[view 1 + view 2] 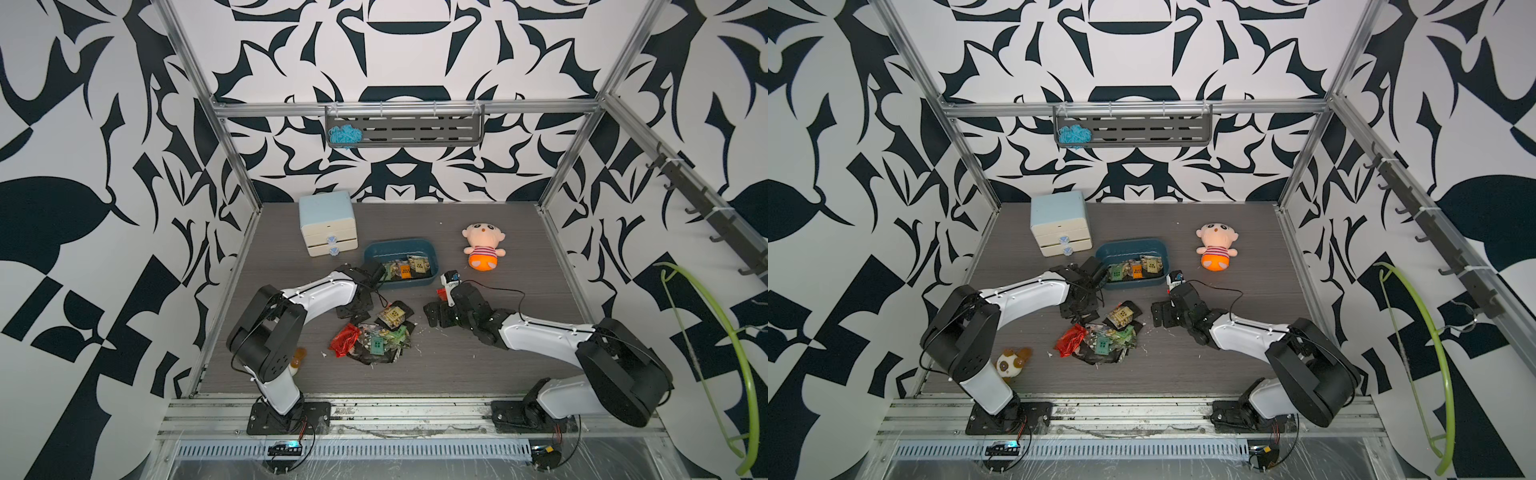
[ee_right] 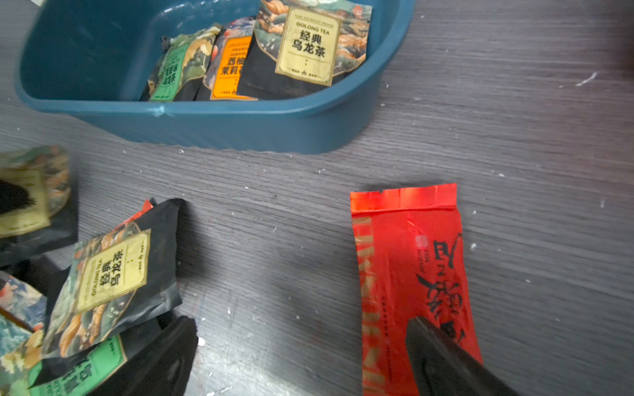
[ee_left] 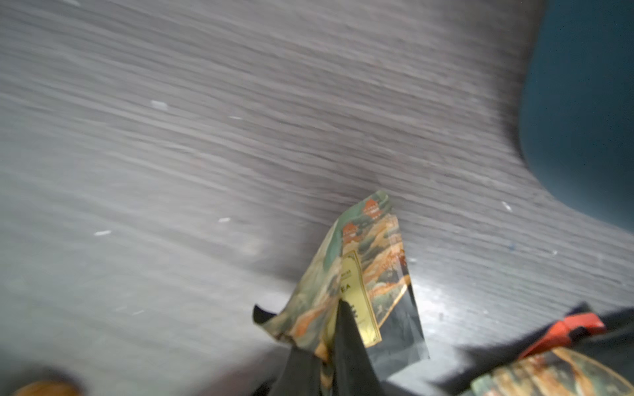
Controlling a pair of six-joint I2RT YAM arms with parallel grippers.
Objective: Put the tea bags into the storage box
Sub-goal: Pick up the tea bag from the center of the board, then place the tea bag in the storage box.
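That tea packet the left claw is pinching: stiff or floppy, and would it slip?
Probably floppy: the tea bag creases where the shut left gripper pinches it. Likely light, being thin and flat. Its printed foil looks smooth, so a loose grip might slip.

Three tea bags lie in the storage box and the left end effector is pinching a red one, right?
Not red: the left end effector pinches a beige-label tea bag, as the left wrist view shows. Three tea bags do lie in the storage box.
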